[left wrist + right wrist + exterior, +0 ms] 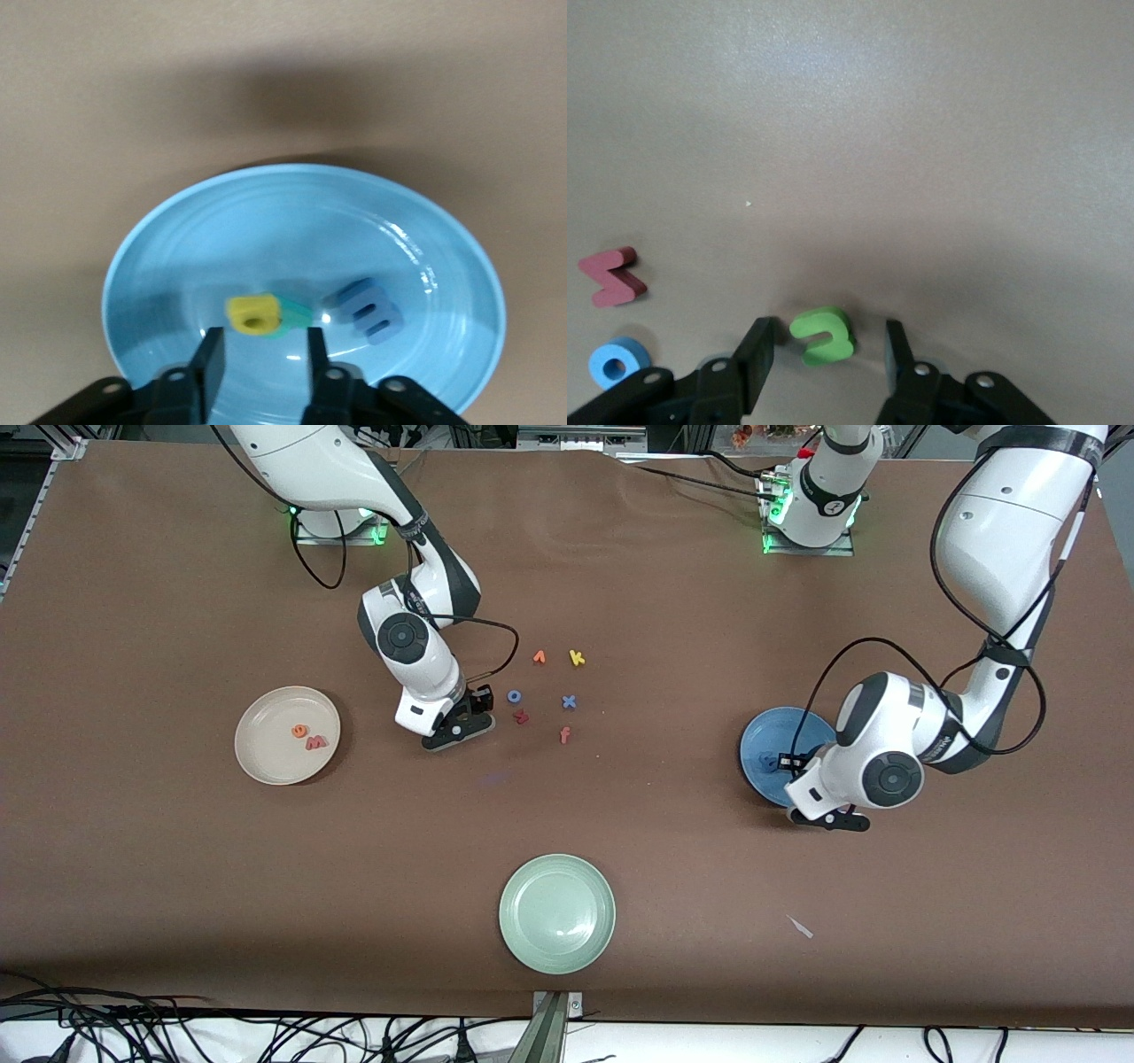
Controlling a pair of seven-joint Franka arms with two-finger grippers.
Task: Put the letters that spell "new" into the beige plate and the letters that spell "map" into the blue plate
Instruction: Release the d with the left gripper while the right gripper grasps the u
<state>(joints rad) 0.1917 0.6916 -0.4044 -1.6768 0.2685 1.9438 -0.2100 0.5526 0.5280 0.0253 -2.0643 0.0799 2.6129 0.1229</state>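
Observation:
On the brown table lies the green "n" (822, 335), flat between the fingers of my right gripper (826, 352), which is open with a gap on each side of the letter. In the front view that gripper (478, 701) is low beside the loose letters. The beige plate (266, 766) holds the orange "e" (299, 731) and the salmon "w" (316, 742). My left gripper (264, 356) hangs open over the blue plate (177, 239), just short of the yellow "p" (254, 315). The teal "a" (294, 317) and blue "m" (368, 310) lie beside it in that plate (760, 737).
Loose letters lie mid-table: a blue "o" (514, 696), a dark red letter (521, 716), a blue "x" (569, 701), an orange "f" (564, 734), another orange letter (539, 657) and a yellow "y" (577, 658). A pale green plate (556, 912) sits nearest the front camera.

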